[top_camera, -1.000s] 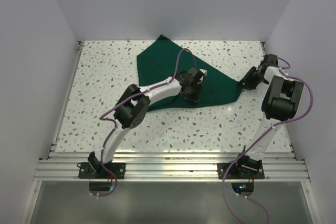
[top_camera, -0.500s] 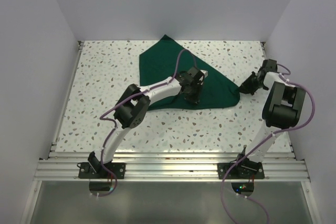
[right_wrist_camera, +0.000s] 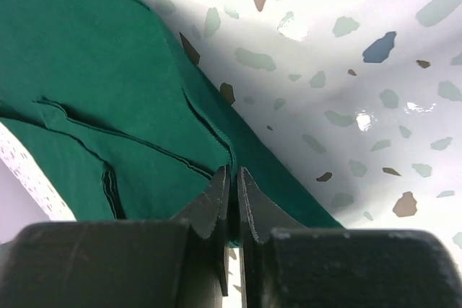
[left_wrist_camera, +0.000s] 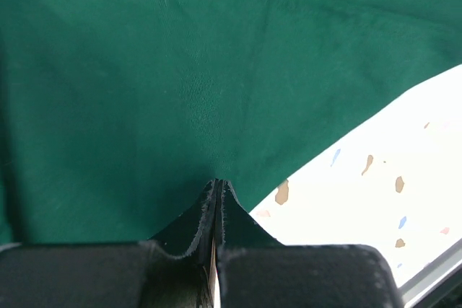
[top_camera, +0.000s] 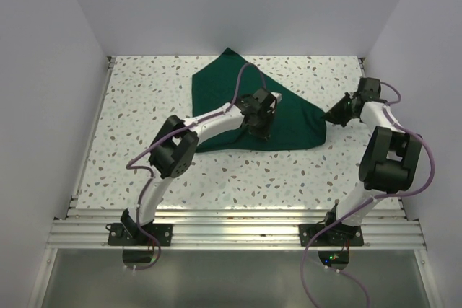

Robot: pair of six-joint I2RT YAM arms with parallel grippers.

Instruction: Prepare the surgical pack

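So the dark green drape (top_camera: 216, 88) is lying spread out on the speckled table (top_camera: 137, 113), with a few folds showing at its right end. The left gripper (left_wrist_camera: 216, 187) is down on the drape near its front edge, fingers closed together over smooth, flat cloth. The right gripper (right_wrist_camera: 232, 175) sits at the drape's right-hand corner, fingers squeezed together on the layered hem there.
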